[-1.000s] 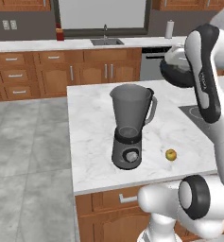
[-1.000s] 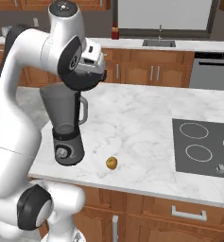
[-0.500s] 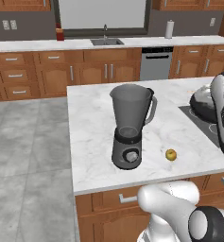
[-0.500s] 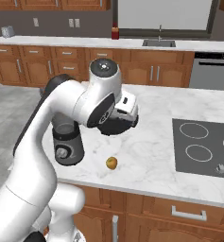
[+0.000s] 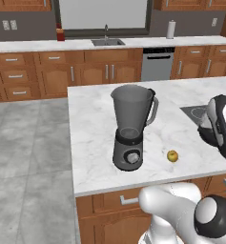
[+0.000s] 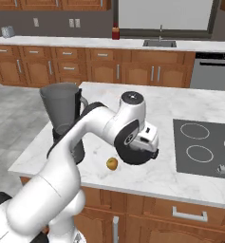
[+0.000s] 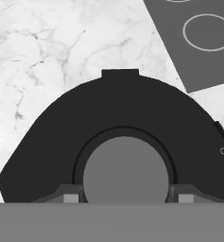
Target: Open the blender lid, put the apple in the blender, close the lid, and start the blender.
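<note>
Fingers (image 7: 70, 195) clamped either side of the knob of the lid (image 7: 123, 123) — the gripper (image 6: 141, 153) holds the dark disc low over the marble counter (image 6: 190, 114); the apple (image 6: 112, 163) lies just beside it, near the blender (image 5: 131, 126); the jar stands open — cooktop (image 6: 204, 148) beyond the lid.

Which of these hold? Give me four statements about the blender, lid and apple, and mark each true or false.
1. The blender has no lid on its jar. True.
2. The apple is inside the jar. False: it lies on the counter beside the blender's base.
3. The gripper grips the blender lid by its knob. True.
4. The lid is over the sink. False: it is over the island counter, between the apple and the cooktop.
</note>
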